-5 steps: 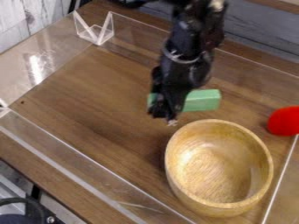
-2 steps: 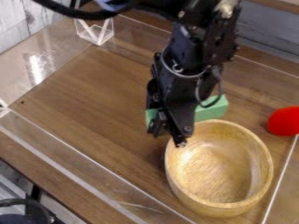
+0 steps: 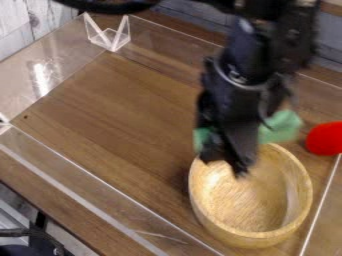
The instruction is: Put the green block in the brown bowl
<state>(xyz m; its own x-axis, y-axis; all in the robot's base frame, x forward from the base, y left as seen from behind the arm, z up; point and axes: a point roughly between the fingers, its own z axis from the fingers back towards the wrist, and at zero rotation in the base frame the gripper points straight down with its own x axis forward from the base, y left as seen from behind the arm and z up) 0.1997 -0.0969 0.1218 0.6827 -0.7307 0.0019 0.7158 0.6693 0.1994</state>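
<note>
The mint-green block (image 3: 282, 126) hangs above the far rim of the brown bowl (image 3: 247, 203); only its two ends show on either side of the arm. My black gripper (image 3: 235, 160) points down over the bowl's far left rim and is shut on the green block. Motion blur and the arm hide the fingertips and the block's middle. The wooden bowl sits at the front right of the table, and nothing shows inside it.
A red ball (image 3: 325, 138) lies at the right edge, just behind the bowl. A clear plastic stand (image 3: 107, 32) sits at the back left. Low clear walls (image 3: 80, 185) border the wooden table.
My gripper has lifted the green block off the table and carried it right and toward the camera, from behind the bowl to above its far rim.
</note>
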